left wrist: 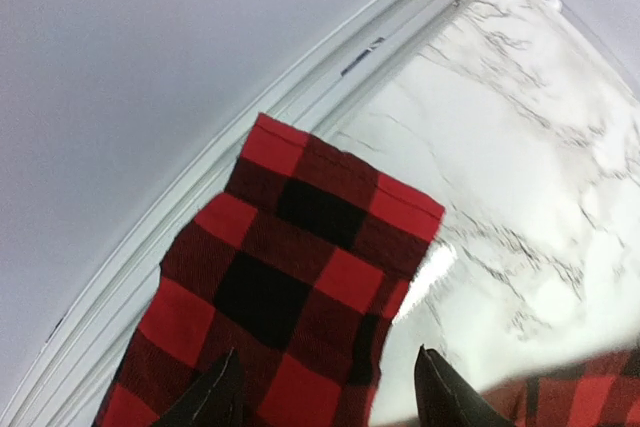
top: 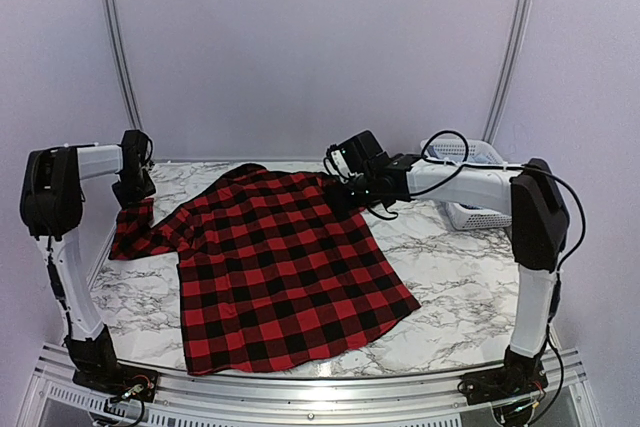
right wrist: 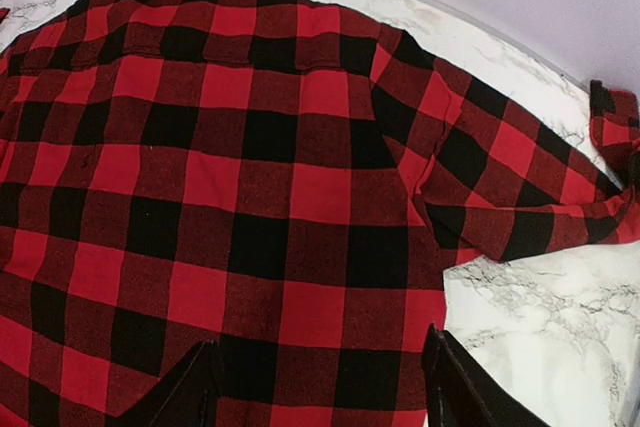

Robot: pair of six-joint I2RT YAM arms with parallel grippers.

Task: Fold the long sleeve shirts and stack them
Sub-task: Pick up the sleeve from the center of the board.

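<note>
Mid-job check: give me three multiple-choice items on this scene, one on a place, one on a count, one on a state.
1. Where does the white lattice basket stand?
A. the table's far right corner
B. its near left edge
C. its middle

2. How many shirts show?
A. three
B. one
C. two

3. How do the right gripper's jaws stand?
A. shut on a sleeve
B. shut on the basket
C. open over the red-and-black check shirt

Answers: A, it stands at the far right, by the wall; B, only the check shirt shows; C, the jaws stand apart above the cloth.
</note>
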